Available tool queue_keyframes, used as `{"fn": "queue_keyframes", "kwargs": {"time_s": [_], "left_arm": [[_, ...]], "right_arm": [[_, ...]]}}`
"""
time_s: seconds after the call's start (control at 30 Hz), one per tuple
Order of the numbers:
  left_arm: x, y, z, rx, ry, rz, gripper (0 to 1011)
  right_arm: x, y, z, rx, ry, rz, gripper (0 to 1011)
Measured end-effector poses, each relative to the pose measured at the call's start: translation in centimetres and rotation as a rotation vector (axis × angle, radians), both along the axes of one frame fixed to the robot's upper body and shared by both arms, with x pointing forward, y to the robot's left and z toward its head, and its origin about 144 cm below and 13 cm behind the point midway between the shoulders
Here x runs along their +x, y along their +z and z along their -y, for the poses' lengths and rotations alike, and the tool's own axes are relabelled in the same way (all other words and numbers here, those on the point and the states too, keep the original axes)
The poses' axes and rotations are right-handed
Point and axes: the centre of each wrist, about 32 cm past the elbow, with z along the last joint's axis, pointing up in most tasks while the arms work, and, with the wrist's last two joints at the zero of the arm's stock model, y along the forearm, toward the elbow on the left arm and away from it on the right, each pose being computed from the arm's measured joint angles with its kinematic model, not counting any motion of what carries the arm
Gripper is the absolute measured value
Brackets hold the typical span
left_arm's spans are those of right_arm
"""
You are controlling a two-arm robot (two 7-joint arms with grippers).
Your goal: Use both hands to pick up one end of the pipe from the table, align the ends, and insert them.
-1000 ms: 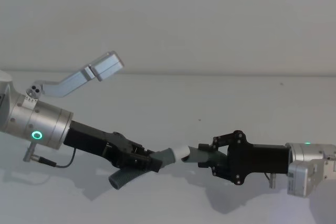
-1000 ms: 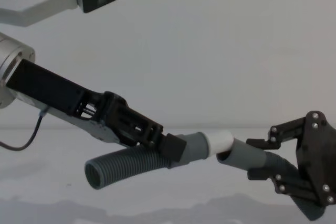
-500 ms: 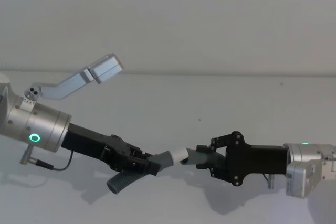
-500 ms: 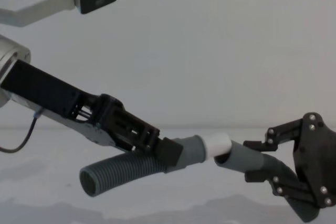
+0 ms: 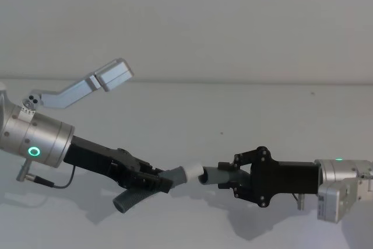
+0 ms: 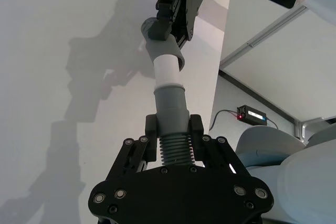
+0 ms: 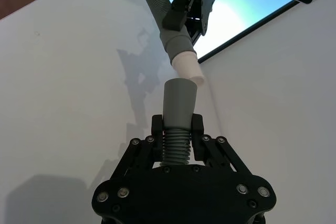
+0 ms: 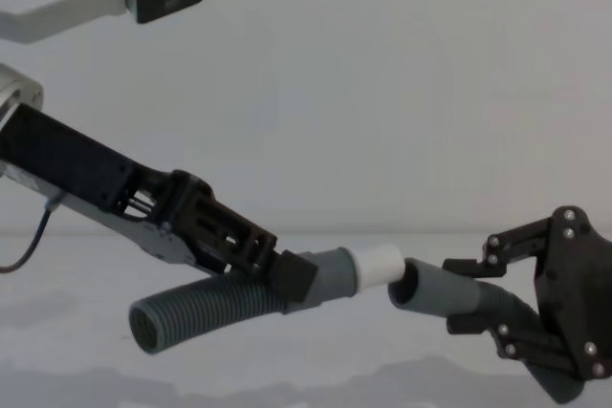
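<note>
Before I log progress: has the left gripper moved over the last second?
Yes. The left gripper has drifted left and down, away from the wall-table edge, drawing its white-tipped cuff back.

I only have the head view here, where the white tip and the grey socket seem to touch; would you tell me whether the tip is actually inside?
Observer: No. In the right wrist view the white tip lies beyond the socket, off to one side of its mouth, not inside.
Operator: Is the socket's mouth unobstructed?
Observer: Yes. The chest view shows it dark and open, with the tip at its upper edge.
Operator: How are the grips?
Observer: In their own wrist views, the left gripper and the right gripper are each shut on the hose, where its smooth cuff meets the ribbed part.
</note>
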Motion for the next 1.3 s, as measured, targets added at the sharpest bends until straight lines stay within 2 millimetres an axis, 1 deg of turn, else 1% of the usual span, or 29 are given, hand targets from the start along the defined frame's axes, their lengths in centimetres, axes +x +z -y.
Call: {"fn": "queue_keyframes", "kwargs": {"time_s": [1.3], "left_arm": [[-0.25, 0.24, -0.04, 0.010, 0.012, -0.008, 349]], "right_arm": [[0.05, 0.34, -0.51, -0.011, -0.035, 0.021, 277]]}}
